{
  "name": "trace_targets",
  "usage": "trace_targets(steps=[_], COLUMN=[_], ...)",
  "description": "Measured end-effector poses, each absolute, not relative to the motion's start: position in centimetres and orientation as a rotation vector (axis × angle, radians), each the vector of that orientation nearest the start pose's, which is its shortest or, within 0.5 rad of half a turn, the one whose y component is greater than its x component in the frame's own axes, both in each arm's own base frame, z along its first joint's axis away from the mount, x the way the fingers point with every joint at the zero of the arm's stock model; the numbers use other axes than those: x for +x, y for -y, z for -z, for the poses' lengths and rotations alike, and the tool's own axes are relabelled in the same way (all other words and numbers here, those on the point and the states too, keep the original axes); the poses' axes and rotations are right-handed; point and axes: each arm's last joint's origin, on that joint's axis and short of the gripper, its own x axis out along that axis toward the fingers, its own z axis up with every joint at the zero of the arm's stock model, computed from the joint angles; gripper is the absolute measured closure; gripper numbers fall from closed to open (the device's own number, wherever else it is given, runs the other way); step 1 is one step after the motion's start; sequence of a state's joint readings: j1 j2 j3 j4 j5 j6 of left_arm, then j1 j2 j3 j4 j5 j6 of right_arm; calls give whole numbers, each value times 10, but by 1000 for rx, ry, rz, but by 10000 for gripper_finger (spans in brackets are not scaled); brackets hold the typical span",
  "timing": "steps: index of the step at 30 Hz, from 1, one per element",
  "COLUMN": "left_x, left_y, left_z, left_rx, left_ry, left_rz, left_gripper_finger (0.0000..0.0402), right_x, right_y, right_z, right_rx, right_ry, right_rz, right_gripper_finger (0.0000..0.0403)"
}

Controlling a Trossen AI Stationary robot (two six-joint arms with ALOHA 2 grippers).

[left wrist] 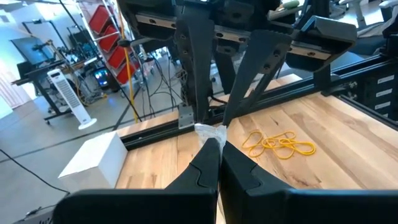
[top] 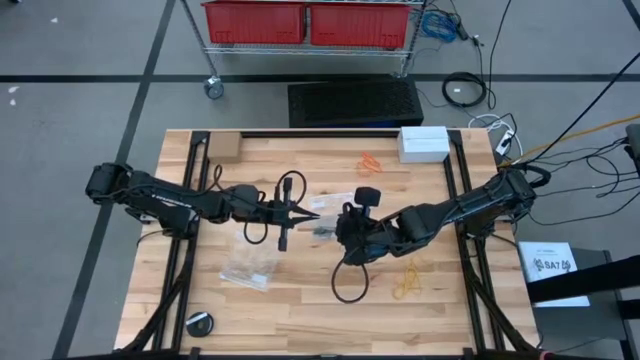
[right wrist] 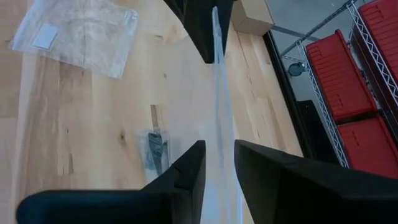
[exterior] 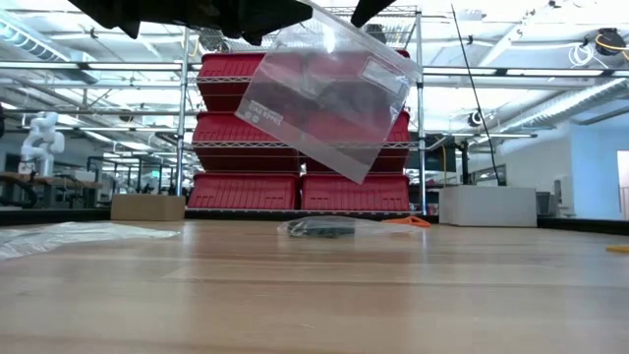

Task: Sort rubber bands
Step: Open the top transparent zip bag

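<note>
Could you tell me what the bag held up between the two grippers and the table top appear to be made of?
The bag looks like thin, clear, glossy plastic film: the red bins show through it, and it carries a pale label. The left gripper, shut, pinches a crumpled corner. The table top appears to be light, matte wood in joined planks, with visible grain and seams.

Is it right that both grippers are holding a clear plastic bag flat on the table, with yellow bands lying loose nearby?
Not quite: the clear plastic bag is held up in the air, not flat on the table, as the low view shows. Only the left gripper pinches it, and yellow bands lie loose nearby.
</note>
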State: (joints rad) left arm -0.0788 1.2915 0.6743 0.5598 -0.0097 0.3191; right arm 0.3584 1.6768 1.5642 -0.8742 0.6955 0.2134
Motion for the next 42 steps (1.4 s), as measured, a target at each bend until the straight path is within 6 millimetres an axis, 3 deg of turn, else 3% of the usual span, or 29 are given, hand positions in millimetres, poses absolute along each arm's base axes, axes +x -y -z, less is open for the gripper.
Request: trace_targets(steps=[6,14,19,24,28,35,42], left_x=[277,277,277,277,277,277,277], left_y=[22,22,22,22,21,21,23], left_z=[-259,-259,-259,-259,-258,-255,-256], left_rx=[321,322,322,322,322,300,267], left_ry=[-46,-45,-46,-46,-58,-85,-68], left_rz=[78,75,75,75,73,76,123], left_gripper_finger=[398,398,398,398,396,351,296], right_x=[333,339,349,355,351,345,344], right_y=[-105,-90,-83,-84,-89,-94,-95], right_z=[-321,-320,-314,-300,-305,-330,-333], right_rx=[-284,-285,-216,-251,-229,-198,-214], right_ry=[-823,-835,-859,-919,-910,-858,-863], right_rz=[382,414,341,309,286,261,253], right_gripper_finger=[321,321,322,371,396,402,403])
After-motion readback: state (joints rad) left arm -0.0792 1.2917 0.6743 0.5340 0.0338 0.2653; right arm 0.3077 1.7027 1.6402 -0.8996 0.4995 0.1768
